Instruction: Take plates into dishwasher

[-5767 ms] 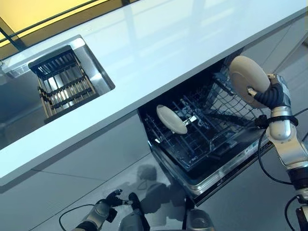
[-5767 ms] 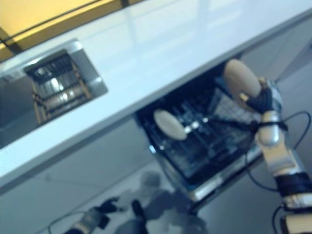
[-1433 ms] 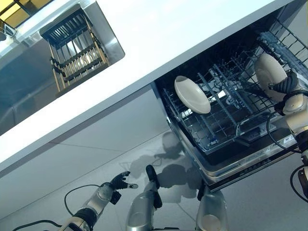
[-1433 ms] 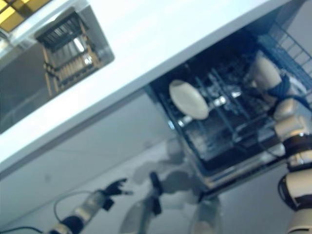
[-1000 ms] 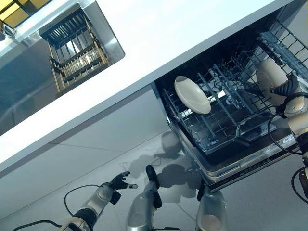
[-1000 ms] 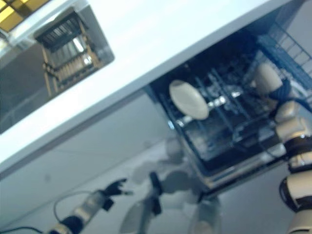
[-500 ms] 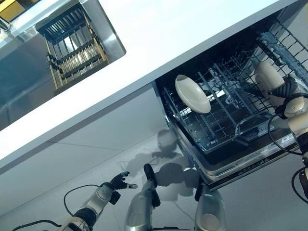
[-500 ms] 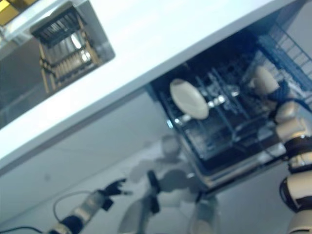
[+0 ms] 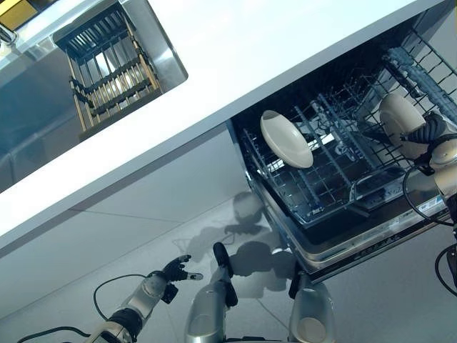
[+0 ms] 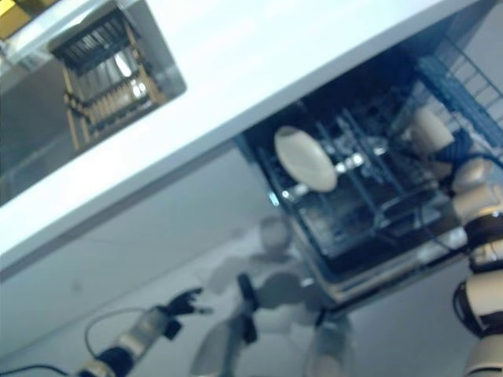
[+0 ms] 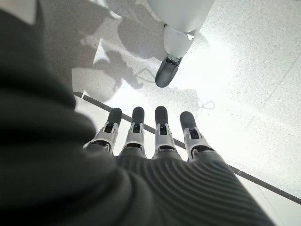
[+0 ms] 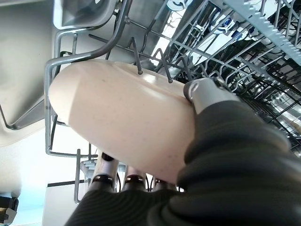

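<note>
A cream plate (image 9: 397, 118) stands on edge at the right end of the dishwasher's lower rack (image 9: 325, 204), and my right hand (image 9: 428, 133) is shut on it. In the right wrist view the plate (image 12: 117, 122) rests against the rack's tines, thumb over its rim and fingers (image 12: 106, 175) behind it. A second cream plate (image 9: 285, 138) leans in the rack's left part. My left hand (image 9: 171, 271) hangs low over the floor with straight fingers (image 11: 160, 125) and holds nothing.
The open dishwasher sits under a white counter (image 9: 235, 57). A sink (image 9: 107, 68) with a dark dish rack is set into the counter at the upper left. Grey floor (image 9: 93, 271) lies below.
Since 5.8 s ago my right hand has carried the plate from above the rack down into its right end. Over the last second it only shifted slightly. The camera moved.
</note>
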Robot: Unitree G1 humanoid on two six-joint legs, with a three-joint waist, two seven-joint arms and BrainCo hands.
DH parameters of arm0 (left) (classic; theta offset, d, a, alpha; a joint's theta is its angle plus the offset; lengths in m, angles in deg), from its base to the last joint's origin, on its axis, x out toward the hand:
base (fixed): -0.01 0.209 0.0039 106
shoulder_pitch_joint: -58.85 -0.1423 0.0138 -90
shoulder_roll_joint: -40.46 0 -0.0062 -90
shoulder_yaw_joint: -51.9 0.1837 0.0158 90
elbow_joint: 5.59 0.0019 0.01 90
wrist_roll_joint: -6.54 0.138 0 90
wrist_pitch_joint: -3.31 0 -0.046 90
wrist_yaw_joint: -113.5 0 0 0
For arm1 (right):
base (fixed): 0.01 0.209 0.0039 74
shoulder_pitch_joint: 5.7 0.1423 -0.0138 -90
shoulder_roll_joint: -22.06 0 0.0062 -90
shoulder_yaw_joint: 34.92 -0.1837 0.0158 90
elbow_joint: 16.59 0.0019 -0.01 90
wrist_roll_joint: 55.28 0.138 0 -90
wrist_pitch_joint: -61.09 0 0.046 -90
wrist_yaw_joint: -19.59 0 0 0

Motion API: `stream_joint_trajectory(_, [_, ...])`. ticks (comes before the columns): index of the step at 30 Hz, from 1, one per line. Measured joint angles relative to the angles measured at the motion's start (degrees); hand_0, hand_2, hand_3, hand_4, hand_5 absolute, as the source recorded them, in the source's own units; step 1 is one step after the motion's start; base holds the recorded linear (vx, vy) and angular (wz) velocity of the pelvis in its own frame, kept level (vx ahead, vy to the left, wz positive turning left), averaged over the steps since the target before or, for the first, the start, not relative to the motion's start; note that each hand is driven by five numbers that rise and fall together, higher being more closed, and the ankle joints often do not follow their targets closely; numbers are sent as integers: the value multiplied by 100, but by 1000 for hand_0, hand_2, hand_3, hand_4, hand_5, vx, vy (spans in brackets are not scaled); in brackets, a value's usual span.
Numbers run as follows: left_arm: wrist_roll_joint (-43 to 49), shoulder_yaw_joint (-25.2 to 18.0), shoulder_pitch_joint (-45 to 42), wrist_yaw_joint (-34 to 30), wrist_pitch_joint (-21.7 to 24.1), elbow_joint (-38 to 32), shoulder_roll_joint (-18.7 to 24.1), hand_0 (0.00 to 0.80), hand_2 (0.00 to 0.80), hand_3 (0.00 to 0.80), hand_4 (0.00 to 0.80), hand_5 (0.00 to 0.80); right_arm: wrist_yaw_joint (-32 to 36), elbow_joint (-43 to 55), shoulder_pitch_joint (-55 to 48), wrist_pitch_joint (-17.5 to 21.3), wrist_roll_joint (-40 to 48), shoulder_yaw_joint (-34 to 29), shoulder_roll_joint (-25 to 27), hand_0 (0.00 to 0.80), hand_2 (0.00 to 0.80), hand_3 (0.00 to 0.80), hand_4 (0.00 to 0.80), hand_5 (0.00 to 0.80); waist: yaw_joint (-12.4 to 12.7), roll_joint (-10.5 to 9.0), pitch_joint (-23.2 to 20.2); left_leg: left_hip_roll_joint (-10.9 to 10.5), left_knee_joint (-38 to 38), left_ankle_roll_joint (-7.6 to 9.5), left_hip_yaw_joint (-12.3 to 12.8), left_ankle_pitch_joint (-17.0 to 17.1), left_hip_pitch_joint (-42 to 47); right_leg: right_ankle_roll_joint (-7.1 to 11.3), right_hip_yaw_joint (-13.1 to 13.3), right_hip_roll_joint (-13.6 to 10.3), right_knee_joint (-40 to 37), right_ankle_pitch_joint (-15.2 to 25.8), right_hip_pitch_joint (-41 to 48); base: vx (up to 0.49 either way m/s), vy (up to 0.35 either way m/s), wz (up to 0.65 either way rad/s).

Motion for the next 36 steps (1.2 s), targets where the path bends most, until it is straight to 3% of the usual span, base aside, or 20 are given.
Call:
stream_joint_trajectory(3, [0,0,5,0,4,-1,0,0,0,0,0,0,-4,6,99,3,-2,2,9,800,800,800,800,800,-14,33,-1,-10,-1,11,-5,8,-88,-4,7,-40,100,-27,-129,-10,-4,1])
stream_joint_trajectory(4, [0,1,6,-10,10,-2,0,0,0,0,0,0,-6,10,156,2,-2,4,10,765,765,765,765,765,-15,47,4,-14,-2,17,-1,13,-116,-6,18,-47,129,-27,-172,0,0,0])
stream_joint_trajectory(5, [0,0,6,-21,17,-1,0,0,0,0,0,0,-14,10,164,0,-2,4,14,471,471,471,471,471,-18,55,5,-17,-2,19,-2,14,-121,-10,18,-52,141,-30,-181,0,0,0])
stream_joint_trajectory(7, [-1,2,5,-38,50,-1,0,0,0,0,0,0,-33,-5,164,-15,-2,5,18,0,0,0,0,0,-19,75,9,-21,-2,21,-2,16,-117,-15,20,-64,173,-41,-192,0,0,0])
stream_joint_trajectory(14, [-1,8,-4,-37,103,-20,-9,0,0,0,0,0,-275,-1,157,-97,-1,4,38,0,0,0,0,0,-41,259,35,-13,-5,44,8,-2,-123,-27,31,-63,181,-47,-225,0,0,0])
stream_joint_trajectory(29, [-1,6,3,-24,94,-78,-11,0,0,0,0,0,-655,231,98,-28,2,3,42,0,0,0,0,0,-38,227,58,-22,-2,23,36,19,-62,-5,29,-41,69,-16,-128,0,0,0])
stream_joint_trajectory(36, [-1,-3,-22,7,96,-77,-8,0,0,0,0,0,-1519,781,-16,5,172,-208,51,0,0,0,0,0,-43,94,138,38,-3,39,157,6,52,16,18,61,-274,150,121,7,16,-2])
